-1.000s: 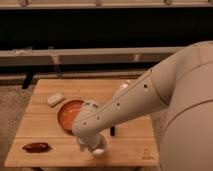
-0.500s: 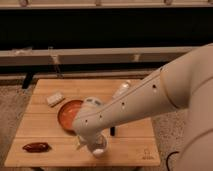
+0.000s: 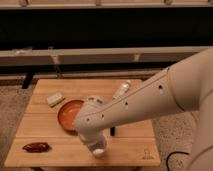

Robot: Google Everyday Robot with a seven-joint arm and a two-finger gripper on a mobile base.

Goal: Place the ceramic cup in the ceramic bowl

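Note:
The ceramic bowl [image 3: 66, 113], orange with a darker rim, sits left of centre on the wooden table [image 3: 135, 145], partly covered by my arm. My gripper [image 3: 97, 146] points down at the table's front, just right of and in front of the bowl. A small pale round shape at its lower end [image 3: 99, 150] looks like the ceramic cup, down at the table surface. My wrist hides how the gripper meets it.
A small white bottle [image 3: 121, 90] lies at the back right. A pale block [image 3: 55, 98] lies at the back left. A dark red-brown oblong object [image 3: 36, 147] lies at the front left. A small dark object [image 3: 112, 131] stands beside my wrist.
My wrist and gripper have shifted slightly up and to the right. The bowl and the other objects have not moved.

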